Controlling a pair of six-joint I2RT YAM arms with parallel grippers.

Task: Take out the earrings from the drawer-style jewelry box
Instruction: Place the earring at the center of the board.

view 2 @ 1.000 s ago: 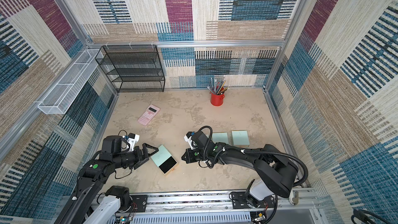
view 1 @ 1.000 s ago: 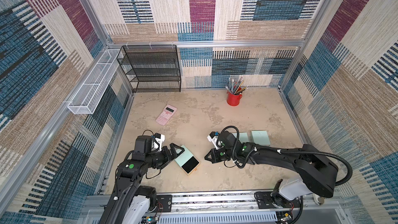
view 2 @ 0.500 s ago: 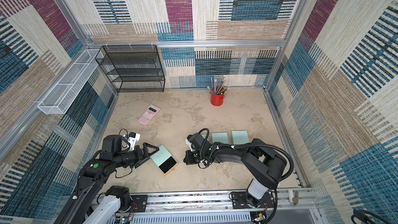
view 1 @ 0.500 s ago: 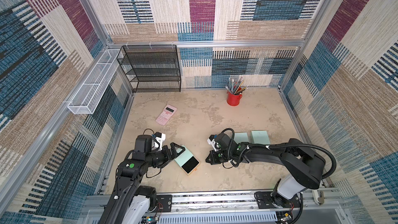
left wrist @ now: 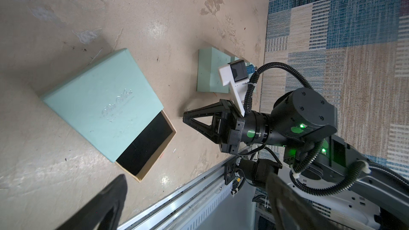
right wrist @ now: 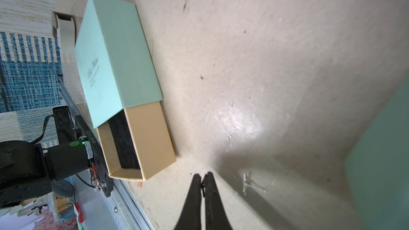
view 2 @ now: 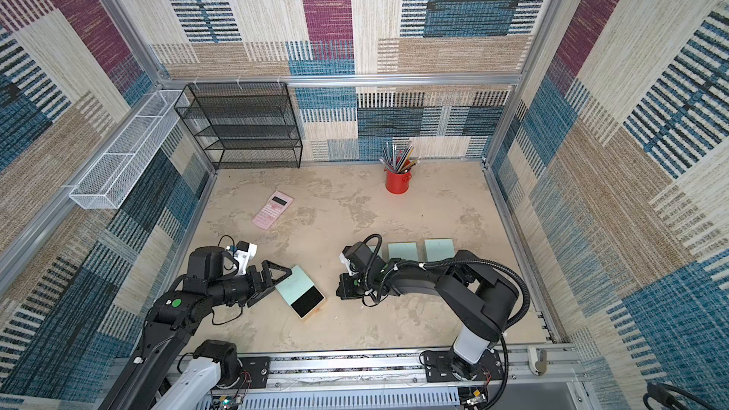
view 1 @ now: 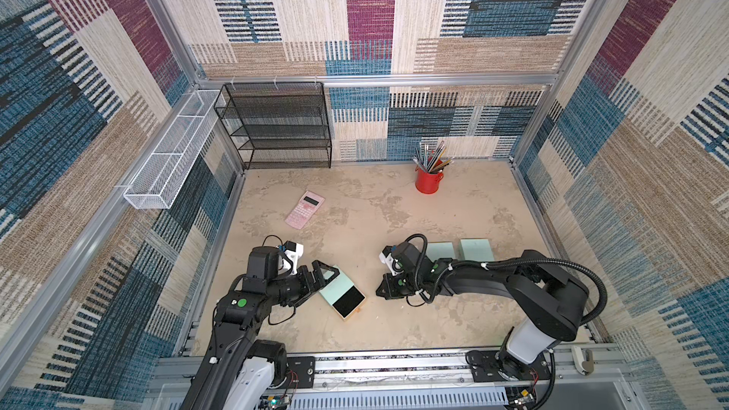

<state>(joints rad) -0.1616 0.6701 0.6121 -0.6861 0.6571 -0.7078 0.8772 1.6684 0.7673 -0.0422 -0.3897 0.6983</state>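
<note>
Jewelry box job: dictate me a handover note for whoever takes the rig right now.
Left gripper: open, beside the box.
Right gripper: shut, tips low over the table near the drawer; holding anything, cannot tell.
Done: drawer partway out; one silvery earring lies on the table.
To do: visible black lining shows no earrings; check the covered part, take out any left.

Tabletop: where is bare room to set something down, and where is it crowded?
Bare: the wide stretch between the pink calculator and red pencil cup, in front of the black mesh shelf; the strip between the open jewelry box and the front rail. Crowded: the gap between that box and the right claw, and around the two closed mint boxes.
</note>
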